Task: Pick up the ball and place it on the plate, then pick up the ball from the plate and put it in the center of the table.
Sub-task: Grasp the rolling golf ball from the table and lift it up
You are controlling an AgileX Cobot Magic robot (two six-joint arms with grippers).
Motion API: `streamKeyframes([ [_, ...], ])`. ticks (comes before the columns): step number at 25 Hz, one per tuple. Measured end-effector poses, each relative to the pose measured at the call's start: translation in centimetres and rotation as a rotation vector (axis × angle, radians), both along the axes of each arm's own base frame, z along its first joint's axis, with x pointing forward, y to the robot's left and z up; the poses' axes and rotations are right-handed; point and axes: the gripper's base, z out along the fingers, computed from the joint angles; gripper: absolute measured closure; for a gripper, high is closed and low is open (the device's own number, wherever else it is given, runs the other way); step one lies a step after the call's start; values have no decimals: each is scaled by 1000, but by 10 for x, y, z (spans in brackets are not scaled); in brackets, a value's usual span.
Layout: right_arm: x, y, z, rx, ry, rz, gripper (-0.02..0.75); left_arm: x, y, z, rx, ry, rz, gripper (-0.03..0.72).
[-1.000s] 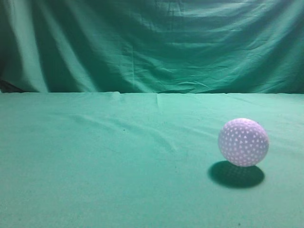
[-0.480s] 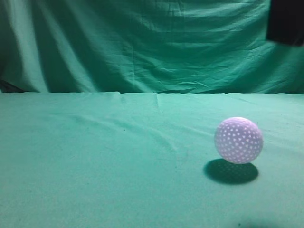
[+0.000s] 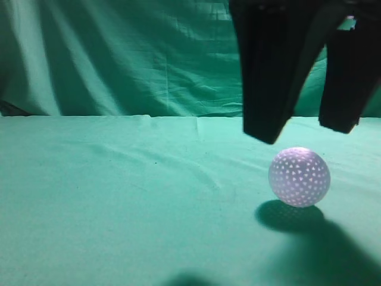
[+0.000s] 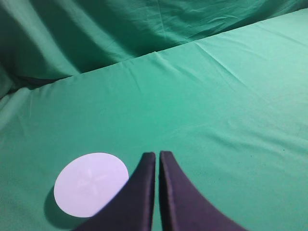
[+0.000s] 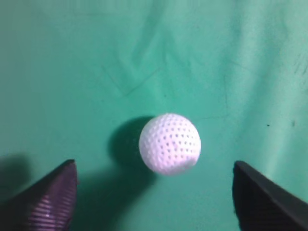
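The white dimpled ball [image 3: 299,177] lies on the light green table [image 3: 119,202] at the right of the exterior view. It also shows in the right wrist view [image 5: 169,143]. My right gripper [image 3: 303,134] hangs open just above the ball, one black finger on each side; in the right wrist view [image 5: 154,192] the ball lies between and ahead of the fingertips, untouched. My left gripper [image 4: 157,159] is shut and empty. A flat white round plate [image 4: 89,184] lies on the cloth to its left.
A darker green curtain [image 3: 149,53] hangs behind the table's far edge. The cloth has shallow wrinkles [image 3: 196,170] to the left of the ball.
The right gripper has come down from the top right into the exterior view and now straddles the space above the ball. The ball shifted slightly left earlier and is now still.
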Motion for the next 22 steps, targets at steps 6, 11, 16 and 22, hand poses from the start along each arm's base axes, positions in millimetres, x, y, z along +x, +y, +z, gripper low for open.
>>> streamKeyframes([
  [6,6,6,-15,-2,11,-39,170,0,0,0,-2,0,0,688],
  [11,10,10,-28,-24,29,-54,170,0,0,0,-2,0,0,688],
  [16,13,14,-33,-22,32,-73,214,0,0,0,-2,0,0,688],
  [22,18,18,-40,-61,58,-107,404,0,0,0,-2,0,0,688],
])
